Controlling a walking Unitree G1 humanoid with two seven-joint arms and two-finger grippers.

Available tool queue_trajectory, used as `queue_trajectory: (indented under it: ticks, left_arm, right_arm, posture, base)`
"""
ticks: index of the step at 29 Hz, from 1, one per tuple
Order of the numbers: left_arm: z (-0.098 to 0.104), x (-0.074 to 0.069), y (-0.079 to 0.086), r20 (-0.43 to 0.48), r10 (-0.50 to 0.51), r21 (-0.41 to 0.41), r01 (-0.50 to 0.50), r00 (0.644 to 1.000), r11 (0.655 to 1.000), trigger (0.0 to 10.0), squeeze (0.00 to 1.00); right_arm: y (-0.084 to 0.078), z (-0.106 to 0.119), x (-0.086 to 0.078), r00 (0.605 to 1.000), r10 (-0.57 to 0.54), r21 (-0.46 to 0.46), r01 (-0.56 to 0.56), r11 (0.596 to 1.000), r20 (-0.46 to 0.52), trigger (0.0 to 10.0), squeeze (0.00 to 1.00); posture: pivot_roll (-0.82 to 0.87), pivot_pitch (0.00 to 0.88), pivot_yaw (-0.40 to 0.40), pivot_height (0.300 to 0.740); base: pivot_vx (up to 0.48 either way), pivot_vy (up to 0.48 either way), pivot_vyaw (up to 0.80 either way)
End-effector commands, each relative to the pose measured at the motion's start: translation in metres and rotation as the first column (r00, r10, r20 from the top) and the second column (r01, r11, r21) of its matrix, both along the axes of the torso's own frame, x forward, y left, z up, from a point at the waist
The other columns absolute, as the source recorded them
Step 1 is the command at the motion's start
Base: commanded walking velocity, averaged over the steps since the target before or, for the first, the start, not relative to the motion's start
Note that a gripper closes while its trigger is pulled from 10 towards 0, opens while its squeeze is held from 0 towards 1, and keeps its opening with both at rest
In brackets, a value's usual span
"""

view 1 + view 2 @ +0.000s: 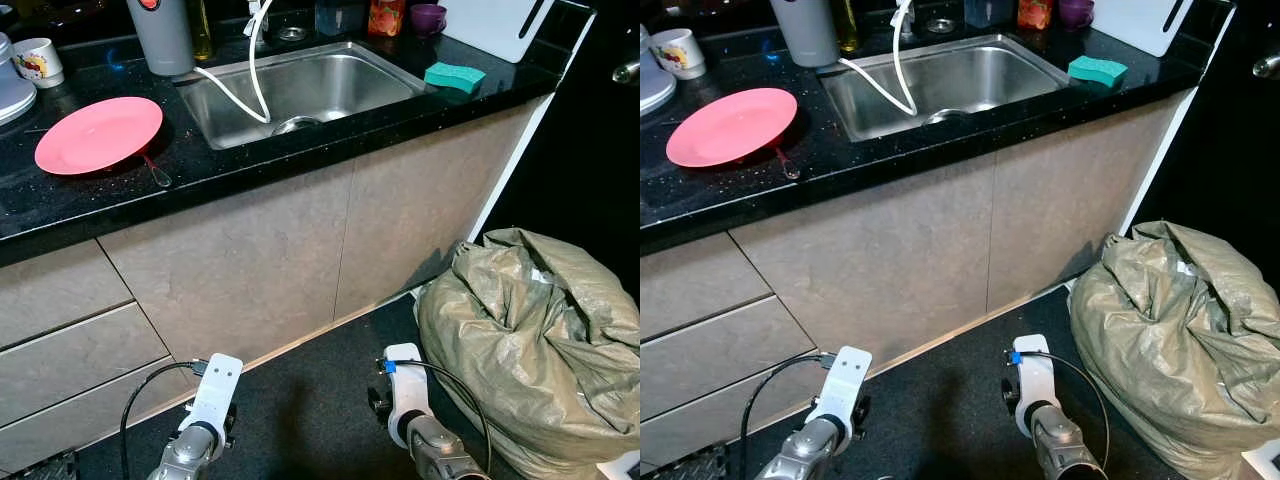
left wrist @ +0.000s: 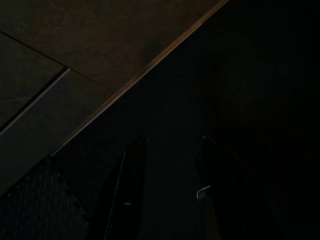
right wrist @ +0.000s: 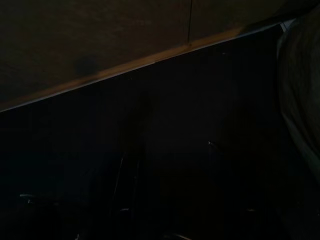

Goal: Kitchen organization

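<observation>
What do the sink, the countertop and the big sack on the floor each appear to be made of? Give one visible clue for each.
Sink: probably stainless steel, brushed silver with soft reflections.
Countertop: looks like polished black stone or a stone-look composite, glossy with fine pale specks.
Sack: seemingly woven plastic fabric, dull olive-grey, crumpled in stiff folds.

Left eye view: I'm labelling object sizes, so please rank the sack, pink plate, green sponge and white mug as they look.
1. sack, though it sits nearest
2. pink plate
3. green sponge
4. white mug, close to the sponge
</observation>
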State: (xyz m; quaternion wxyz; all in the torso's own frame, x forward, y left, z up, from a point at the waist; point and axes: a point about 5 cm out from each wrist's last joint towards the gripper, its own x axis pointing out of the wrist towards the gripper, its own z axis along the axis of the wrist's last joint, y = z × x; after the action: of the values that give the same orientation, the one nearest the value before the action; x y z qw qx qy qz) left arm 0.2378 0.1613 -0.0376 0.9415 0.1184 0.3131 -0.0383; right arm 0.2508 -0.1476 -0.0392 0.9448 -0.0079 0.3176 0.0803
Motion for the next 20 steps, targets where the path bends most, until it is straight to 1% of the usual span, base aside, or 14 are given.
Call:
queue_trajectory:
  ticks: [1, 8, 15, 20]
  left_arm:
    - [-0.0036, -0.0035, -0.003, -0.016, 0.005, -0.016, -0.005, 1.0, 1.0, 10.0, 0.0]
    - [-0.0035, -0.0033, -0.006, -0.015, 0.002, -0.025, -0.003, 1.0, 1.0, 10.0, 0.0]
    - [-0.0039, -0.0027, -0.0047, -0.022, 0.005, -0.016, -0.005, 1.0, 1.0, 10.0, 0.0]
    - [-0.0024, -0.0009, -0.0064, -0.011, 0.012, -0.023, -0.013, 1.0, 1.0, 10.0, 0.0]
  right_arm:
    - [-0.002, -0.0014, -0.0017, 1.0, -0.015, 0.002, 0.015, 1.0, -0.005, 10.0, 0.0]
    - [-0.0058, -0.0005, -0.0008, 1.0, -0.026, -0.003, 0.026, 1.0, -0.001, 10.0, 0.0]
    - [-0.0052, -0.0006, -0.0005, 1.0, -0.012, -0.008, 0.012, 1.0, -0.005, 10.0, 0.0]
    - [-0.0085, -0.0007, -0.0008, 1.0, -0.002, -0.018, 0.002, 1.0, -0.008, 10.0, 0.0]
  posture:
    - [-0.01, 0.087, 0.012, 0.74]
    - [-0.01, 0.089, 0.011, 0.74]
    - [-0.01, 0.092, -0.004, 0.74]
    - [-0.01, 0.083, -0.014, 0.74]
  base:
    - [0.0, 0.0, 0.0]
    - [0.0, 0.0, 0.0]
    - [0.0, 0.0, 0.0]
    - [0.0, 0.0, 0.0]
